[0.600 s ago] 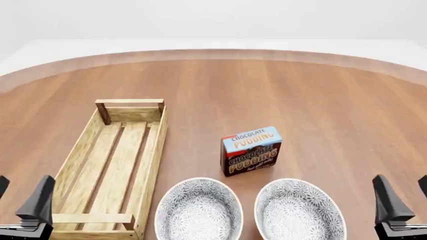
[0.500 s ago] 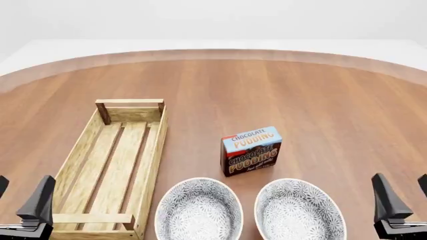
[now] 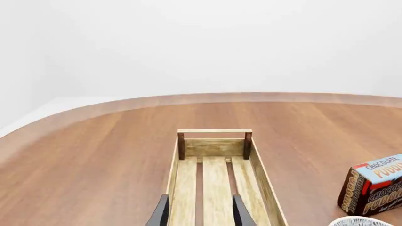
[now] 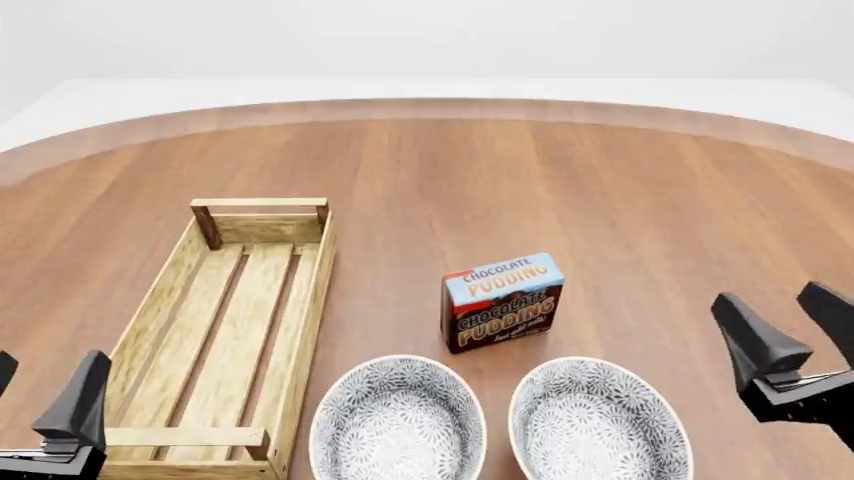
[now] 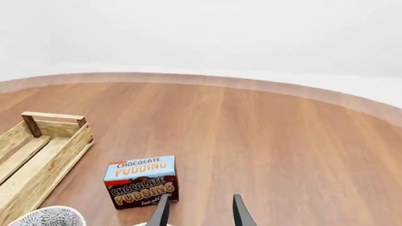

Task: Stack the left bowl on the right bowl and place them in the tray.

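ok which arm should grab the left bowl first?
Probably right: the left gripper is open beside the tray, on the left bowl side, but the right gripper is already moving in from beyond the right bowl.

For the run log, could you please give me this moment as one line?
phase: approach | left gripper: open, beside tray | right gripper: open, beside right bowl | left bowl: unstacked | tray: holds nothing

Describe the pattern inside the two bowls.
Both the left bowl and right bowl show a fine grey-and-white speckled pattern, clearest in the front view.
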Controlling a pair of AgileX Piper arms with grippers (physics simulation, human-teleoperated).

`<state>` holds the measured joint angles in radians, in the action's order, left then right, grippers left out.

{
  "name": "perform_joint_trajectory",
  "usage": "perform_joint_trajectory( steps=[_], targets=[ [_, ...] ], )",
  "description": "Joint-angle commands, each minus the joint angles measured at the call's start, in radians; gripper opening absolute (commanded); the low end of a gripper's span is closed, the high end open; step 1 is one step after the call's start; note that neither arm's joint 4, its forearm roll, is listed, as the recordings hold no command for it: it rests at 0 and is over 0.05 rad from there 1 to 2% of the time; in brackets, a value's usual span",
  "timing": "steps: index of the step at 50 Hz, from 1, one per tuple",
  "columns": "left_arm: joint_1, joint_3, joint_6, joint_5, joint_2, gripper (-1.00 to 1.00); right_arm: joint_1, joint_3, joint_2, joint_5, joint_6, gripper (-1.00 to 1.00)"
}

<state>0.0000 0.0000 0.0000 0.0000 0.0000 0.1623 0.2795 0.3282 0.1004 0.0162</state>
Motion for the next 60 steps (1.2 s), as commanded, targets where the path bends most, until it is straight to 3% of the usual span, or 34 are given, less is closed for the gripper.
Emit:
perform_joint_trajectory(
  steps=[1,6,9,11,14,16,26,33,39,47,52,53,60],
  targets=[
    [0.000,0.000,0.000,0.000,0.000,1.00,0.141,0.233,0.299,0.091,-0.022,1.00],
    [0.000,0.000,0.000,0.000,0.000,1.00,0.197,0.324,0.409,0.152,-0.055,1.00],
    [0.000,0.000,0.000,0.000,0.000,1.00,0.236,0.355,0.458,0.174,-0.045,1.00],
    [0.000,0.000,0.000,0.000,0.000,1.00,0.234,0.391,0.512,0.196,-0.088,1.00],
    [0.000,0.000,0.000,0.000,0.000,1.00,0.280,0.450,0.581,0.234,-0.103,1.00],
    [0.000,0.000,0.000,0.000,0.000,1.00,0.315,0.493,0.625,0.258,-0.085,1.00],
    [0.000,0.000,0.000,0.000,0.000,1.00,0.390,0.586,0.830,0.317,-0.100,1.00],
    [0.000,0.000,0.000,0.000,0.000,1.00,0.481,0.635,0.907,0.380,-0.014,1.00],
    [0.000,0.000,0.000,0.000,0.000,1.00,0.494,0.637,0.980,0.388,-0.018,1.00],
    [0.000,0.000,0.000,0.000,0.000,1.00,0.538,0.657,1.049,0.386,0.051,1.00],
    [0.000,0.000,0.000,0.000,0.000,1.00,0.550,0.667,1.082,0.387,0.068,1.00],
    [0.000,0.000,0.000,0.000,0.000,1.00,0.571,0.667,1.096,0.386,0.092,1.00],
    [0.000,0.000,0.000,0.000,0.000,1.00,0.592,0.670,1.164,0.373,0.100,1.00]
  ],
)
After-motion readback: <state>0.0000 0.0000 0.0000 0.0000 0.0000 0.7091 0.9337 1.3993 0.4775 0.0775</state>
